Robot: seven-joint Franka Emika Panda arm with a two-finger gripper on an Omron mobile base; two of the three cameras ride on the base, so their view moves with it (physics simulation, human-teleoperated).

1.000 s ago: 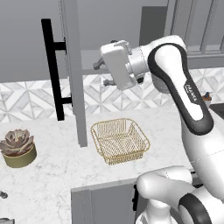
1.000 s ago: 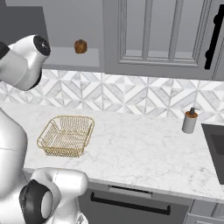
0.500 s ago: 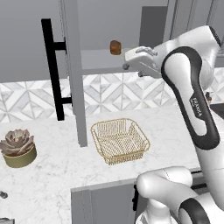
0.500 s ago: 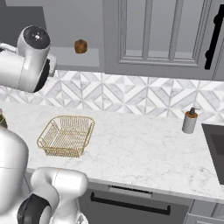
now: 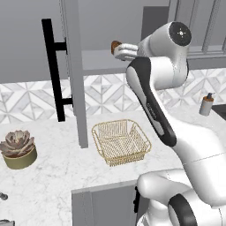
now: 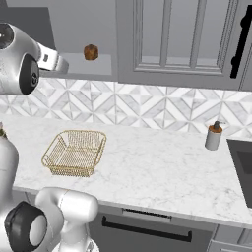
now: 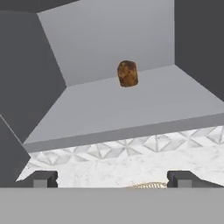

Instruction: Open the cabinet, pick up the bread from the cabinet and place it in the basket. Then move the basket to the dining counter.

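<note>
One swing of the arm has brought the gripper (image 7: 112,179), jaws wide and empty, level with the open cabinet (image 5: 73,75); bread (image 7: 127,73) straight ahead on the shelf, basket (image 5: 121,141) below. Reach next.

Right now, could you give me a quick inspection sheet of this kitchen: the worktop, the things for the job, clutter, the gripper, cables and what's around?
Surface: white marble worktop, backed by patterned tiles.
Job's things: cabinet door swung open; bread on the cabinet shelf, towards the back; basket on the worktop, nothing in it.
Clutter: potted succulent; soap dispenser near the sink.
Gripper: gripper open, facing the bread, apart from it.
Cables: nothing seen.
Surroundings: closed panelled cabinet; sink edge.
</note>
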